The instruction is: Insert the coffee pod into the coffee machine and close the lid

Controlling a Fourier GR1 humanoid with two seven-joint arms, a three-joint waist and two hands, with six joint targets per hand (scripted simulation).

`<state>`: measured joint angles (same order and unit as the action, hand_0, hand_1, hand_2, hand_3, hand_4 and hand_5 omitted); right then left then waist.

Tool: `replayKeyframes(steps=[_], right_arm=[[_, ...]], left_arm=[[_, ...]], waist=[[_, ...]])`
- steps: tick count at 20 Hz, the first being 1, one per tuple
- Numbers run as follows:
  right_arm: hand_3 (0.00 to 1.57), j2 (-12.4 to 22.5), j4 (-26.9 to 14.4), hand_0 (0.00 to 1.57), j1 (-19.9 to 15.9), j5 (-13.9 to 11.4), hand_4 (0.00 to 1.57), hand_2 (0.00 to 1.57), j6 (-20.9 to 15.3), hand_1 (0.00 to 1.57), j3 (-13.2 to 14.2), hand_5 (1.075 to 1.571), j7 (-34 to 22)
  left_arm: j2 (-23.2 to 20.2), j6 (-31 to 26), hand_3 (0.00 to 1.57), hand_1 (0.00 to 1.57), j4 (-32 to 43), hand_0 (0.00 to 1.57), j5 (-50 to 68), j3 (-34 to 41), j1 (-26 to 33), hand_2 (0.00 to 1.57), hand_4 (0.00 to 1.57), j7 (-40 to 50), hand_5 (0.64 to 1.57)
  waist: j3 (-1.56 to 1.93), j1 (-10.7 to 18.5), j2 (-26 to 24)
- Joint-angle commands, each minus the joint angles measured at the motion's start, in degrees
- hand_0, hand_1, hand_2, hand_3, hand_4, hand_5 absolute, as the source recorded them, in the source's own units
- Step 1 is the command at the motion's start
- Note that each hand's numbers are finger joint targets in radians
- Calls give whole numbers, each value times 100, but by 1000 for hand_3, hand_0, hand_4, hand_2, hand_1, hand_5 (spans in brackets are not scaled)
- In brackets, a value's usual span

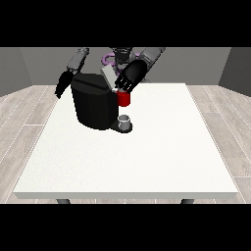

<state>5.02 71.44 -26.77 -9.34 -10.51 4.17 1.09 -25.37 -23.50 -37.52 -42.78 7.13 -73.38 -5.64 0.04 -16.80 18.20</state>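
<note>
- a large white table [147, 162] fills the middle, its top evenly lit.
- 2 dark legs [62, 201] show under its near edge.
- pale grey wood-plank floor [29, 112] lies around it.
- plain grey walls [29, 63] stand behind, darker toward the corners.

Even, bright light whitens the table [147, 162], with a faint shadow beneath the black coffee machine [92, 105].

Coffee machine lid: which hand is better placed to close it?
Probably the left: the hand at the view's right is above the coffee machine, beside its raised lid. The other hand hangs off the table's edge.
</note>
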Motion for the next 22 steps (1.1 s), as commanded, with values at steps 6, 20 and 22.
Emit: replayKeyframes(steps=[6,20,22], right_arm=[[0,-342,58,0,163,-182,0,0,-256,0,-257,1571,-35],[0,74,110,0,13,15,61,0,104,0,-33,1571,-76],[0,-156,7,0,-252,-106,85,0,-289,0,-21,1571,-111]], left_arm=[[-62,327,1132,1209,25,1209,-436,-312,132,1228,0,-135,1571],[-74,922,963,1138,56,1138,-540,-192,179,1136,0,-446,1571],[-103,859,956,1206,-12,1206,-555,-230,-20,1179,0,-596,1571]], waist=[[-3,-22,-59],[-2,-164,171],[-2,9,325]])
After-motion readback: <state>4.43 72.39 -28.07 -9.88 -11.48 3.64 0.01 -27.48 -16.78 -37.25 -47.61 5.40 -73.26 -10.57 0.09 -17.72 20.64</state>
